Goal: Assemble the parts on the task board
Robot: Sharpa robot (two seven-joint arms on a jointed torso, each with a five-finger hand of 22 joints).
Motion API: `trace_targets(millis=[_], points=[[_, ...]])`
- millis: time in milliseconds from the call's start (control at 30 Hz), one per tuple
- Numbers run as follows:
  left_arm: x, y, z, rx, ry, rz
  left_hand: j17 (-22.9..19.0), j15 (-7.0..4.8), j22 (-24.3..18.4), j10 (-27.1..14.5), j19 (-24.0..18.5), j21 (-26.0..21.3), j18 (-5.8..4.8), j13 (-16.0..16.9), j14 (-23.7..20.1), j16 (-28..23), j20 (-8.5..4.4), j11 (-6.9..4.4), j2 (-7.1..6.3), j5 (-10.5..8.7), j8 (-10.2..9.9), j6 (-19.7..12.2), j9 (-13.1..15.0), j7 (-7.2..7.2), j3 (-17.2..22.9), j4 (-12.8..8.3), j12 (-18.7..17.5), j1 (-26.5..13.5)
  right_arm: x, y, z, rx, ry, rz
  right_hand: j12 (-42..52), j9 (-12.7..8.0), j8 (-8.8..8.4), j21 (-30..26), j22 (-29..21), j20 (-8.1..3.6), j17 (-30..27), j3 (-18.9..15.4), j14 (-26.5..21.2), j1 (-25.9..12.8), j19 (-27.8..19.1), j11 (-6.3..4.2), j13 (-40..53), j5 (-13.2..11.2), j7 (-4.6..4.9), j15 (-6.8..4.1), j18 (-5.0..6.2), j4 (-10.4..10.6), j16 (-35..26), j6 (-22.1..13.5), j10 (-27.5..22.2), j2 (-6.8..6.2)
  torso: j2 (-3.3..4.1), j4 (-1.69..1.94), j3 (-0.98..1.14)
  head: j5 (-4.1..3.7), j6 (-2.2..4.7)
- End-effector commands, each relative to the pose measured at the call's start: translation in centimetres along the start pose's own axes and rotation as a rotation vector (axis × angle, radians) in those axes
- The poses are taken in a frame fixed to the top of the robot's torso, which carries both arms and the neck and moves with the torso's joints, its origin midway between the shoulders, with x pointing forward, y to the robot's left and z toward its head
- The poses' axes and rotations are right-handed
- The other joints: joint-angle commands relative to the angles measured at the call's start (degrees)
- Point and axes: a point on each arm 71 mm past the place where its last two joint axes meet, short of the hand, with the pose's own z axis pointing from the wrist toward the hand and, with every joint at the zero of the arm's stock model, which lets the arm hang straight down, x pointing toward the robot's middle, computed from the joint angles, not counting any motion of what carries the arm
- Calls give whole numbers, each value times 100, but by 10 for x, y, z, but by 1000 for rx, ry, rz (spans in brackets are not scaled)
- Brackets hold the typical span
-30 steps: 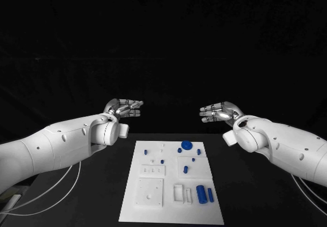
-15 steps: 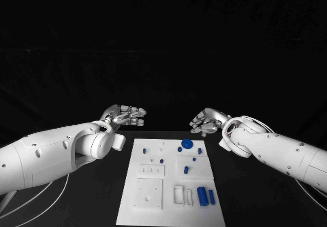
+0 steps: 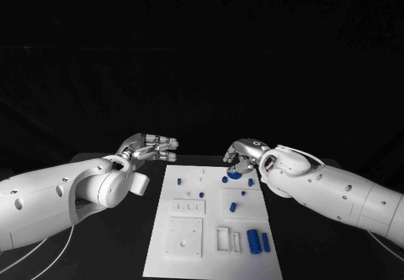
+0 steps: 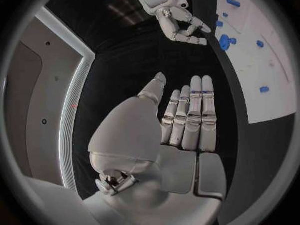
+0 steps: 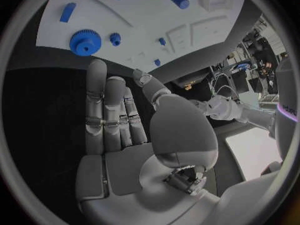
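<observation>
Parts: you have small blue pieces spread over the task board (image 3: 190, 233), the white plate lying in the middle of the black table (image 3: 110, 245).

Large blue gear (image 3: 233, 173): you find it at the far end of the board, toward the right edge. In the right wrist view it shows as a toothed disc (image 5: 85, 42) with a smaller gear (image 5: 115, 38) just beside it.

Blue cylinder (image 3: 253, 237): it lies at the near right of the board, with a thinner blue peg (image 3: 265, 242) just beside it.

Other small blue pieces: one sits at the far left of the board (image 3: 179, 181), and several are scattered between the gear and the board's middle (image 3: 232, 207).

Right hand (image 3: 241, 156): you see it over the far right corner of the board, its fingertips pointing down just above the large gear. Whether they touch it, you cannot tell. The wrist view shows its fingers (image 5: 106, 110) straight and side by side, with nothing in the palm.

Left hand (image 3: 152, 147): it hangs beyond the board's far left corner, well apart from the parts. Its fingers (image 4: 190, 117) are extended side by side and it holds nothing.
</observation>
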Motion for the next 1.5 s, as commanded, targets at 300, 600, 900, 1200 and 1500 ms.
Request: trace_targets(millis=[300, 600, 900, 1200, 1500], points=[[10, -14, -5, 32, 54, -5, 1, 9, 3, -78, -58, 28, -54, 6, 43, -17, -2, 14, -14, -17, 7, -45, -3, 12, -39, -39, 6, -75, 10, 7, 2, 11, 4, -177, 23, 8, 24, -85, 266, 16, -82, 189, -36, 60, 19, 10, 6, -420, -15, 33, 88, 68, 126, 40, -46, -140, 241, 92, 6, -33, 43], [11, -19, -6, 39, 59, -4, 1, 12, -1, -91, -65, 30, -54, 6, 39, -17, 2, 19, -20, -19, 6, -56, -3, 16, -49, -45, 6, -78, 16, 10, 1, 12, 24, -200, 24, 8, 22, -262, 589, 16, -123, 323, -50, 61, 70, 7, 6, -463, -18, 33, 94, 93, 202, 56, -33, -183, 309, 91, 19, -35, 52], [8, -21, -5, 42, 56, -1, 1, 15, -7, -104, -72, 34, -52, 6, 34, -18, 7, 22, -27, -22, 7, -62, -2, 18, -59, -50, 6, -78, 20, 10, 0, 19, 40, -217, 23, 8, 23, -368, 797, 13, -133, 521, -54, 53, 91, 4, 5, -509, -18, 30, 94, 78, 224, 71, -13, -214, 356, 106, 4, -43, 78], [7, -23, -5, 44, 57, -1, 1, 15, -7, -104, -72, 34, -52, 6, 34, -18, 7, 22, -27, -22, 7, -62, -2, 18, -59, -50, 6, -78, 26, 8, 0, 29, 56, -224, 23, 9, 25, -471, 1042, 5, -132, 823, -58, 42, 111, -5, 5, -569, -20, 22, 97, 80, 248, 112, 30, -250, 398, 104, -5, -30, 96], [7, -23, -4, 46, 57, 2, 1, 15, -7, -104, -72, 34, -52, 6, 34, -18, 7, 22, -27, -22, 7, -62, -2, 18, -59, -50, 6, -78, 29, 7, 0, 35, 61, -228, 23, 10, 26, -498, 1221, -9, -122, 1121, -62, 26, 124, -27, 5, -726, -17, 7, 97, 117, 272, 178, 113, -221, 442, 105, -25, -54, 101]])
